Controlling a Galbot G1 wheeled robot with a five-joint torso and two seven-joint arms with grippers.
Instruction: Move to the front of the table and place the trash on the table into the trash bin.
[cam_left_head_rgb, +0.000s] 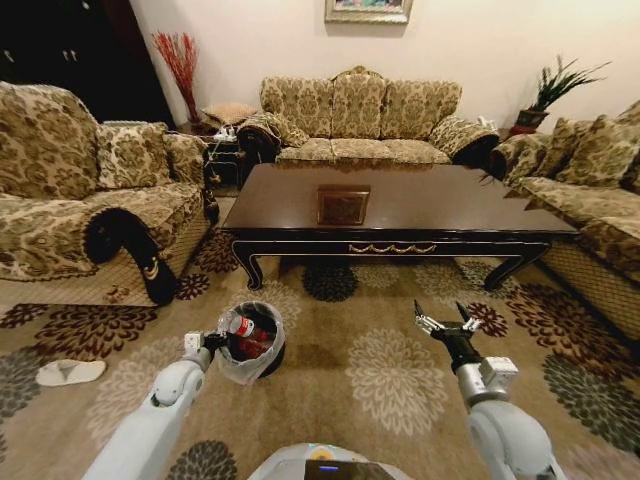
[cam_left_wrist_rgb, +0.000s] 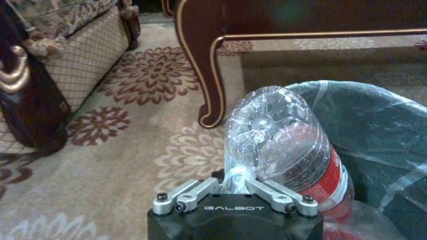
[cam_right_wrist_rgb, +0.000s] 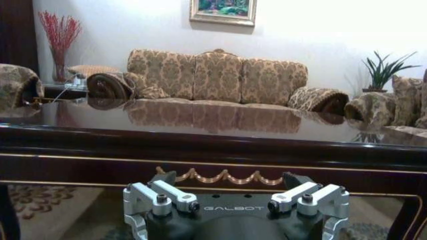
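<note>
So my left gripper is down at the near-left of the scene, right at the rim of the trash bin, and it's clamped on the clear bottle. From my left wrist view the fingers pinch the bottle's clear end, next to some bunched clear plastic, and the bottle hangs tilted over the bin's mouth with its red label toward the liner. From the head view the red cap end sits over the dark inside, where something red already lies. The bin stands on the patterned carpet, near the table's left front leg but not touching it. My right gripper hovers over the carpet at the near right, fingers spread wide, holding nothing. A brown square reflection shows on the tabletop.
</note>
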